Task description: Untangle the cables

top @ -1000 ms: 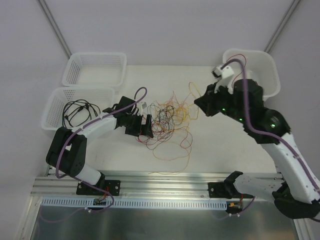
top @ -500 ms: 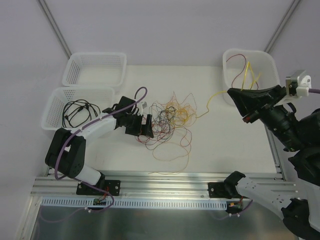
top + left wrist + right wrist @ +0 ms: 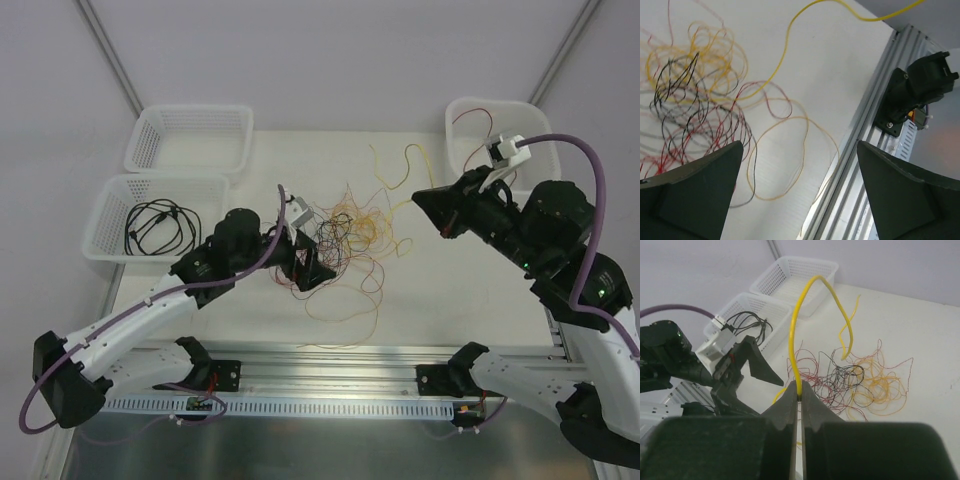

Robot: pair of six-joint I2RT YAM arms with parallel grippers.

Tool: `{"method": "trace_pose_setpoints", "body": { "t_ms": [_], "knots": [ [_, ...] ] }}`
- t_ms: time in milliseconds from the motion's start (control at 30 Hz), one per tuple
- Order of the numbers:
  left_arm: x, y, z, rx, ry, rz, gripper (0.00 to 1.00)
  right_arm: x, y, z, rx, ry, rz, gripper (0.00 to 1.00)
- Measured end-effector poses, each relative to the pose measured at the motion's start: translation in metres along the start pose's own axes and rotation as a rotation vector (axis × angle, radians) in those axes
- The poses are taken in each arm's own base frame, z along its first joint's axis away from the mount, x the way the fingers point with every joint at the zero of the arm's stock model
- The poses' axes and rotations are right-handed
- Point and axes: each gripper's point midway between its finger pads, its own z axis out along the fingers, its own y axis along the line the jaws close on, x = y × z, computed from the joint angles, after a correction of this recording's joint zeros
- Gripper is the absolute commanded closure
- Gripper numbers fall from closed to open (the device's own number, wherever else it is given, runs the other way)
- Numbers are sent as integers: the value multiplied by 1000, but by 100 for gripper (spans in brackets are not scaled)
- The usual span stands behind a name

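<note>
Two grippers are in view.

Right gripper: jaws clenched on a yellow cable. The cable rises from the pinch, arches over and hangs with its free end above the tangle. In the top view the right gripper stands just right of the tangle. The yellow cable curls over the table between the tangle and the bin.

Left gripper: fingers spread wide, with nothing between them. In the top view the left gripper sits at the left edge of the tangle. It touches no strand.

The tangle is a loose heap of red, orange and black loops lying mid-table. Several single loops trail toward the rail. From the left wrist, a yellow cable runs down into the orange loops.

Other items:
- The near basket, at the table's left edge, holds coiled black cables.
- The far basket stands just behind it. No contents can be made out.
- A red cable loops inside the bin at the far right.
- The rail runs along the near edge of the table.
</note>
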Motion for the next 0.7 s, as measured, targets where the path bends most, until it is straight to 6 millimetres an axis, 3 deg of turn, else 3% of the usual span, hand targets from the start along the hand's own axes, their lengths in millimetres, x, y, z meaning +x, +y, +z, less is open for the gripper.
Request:
{"method": "trace_pose_setpoints", "body": {
  "t_ms": [100, 233, 433, 700],
  "knots": [
    [-18, -29, 13, 83, -83, 121, 1, -14, 8, -7, -22, -20, 27, 99],
    [-8, -41, 53, 121, -73, 199, 1, -37, 19, -23, -59, -82, 49, 99],
    [21, -30, 117, 70, -20, 300, 1, -47, 27, -42, -99, -123, 79, 99],
    [0, -12, 171, -20, -145, 390, 4, -24, 32, -32, -133, -51, 123, 99]
  ]
}}
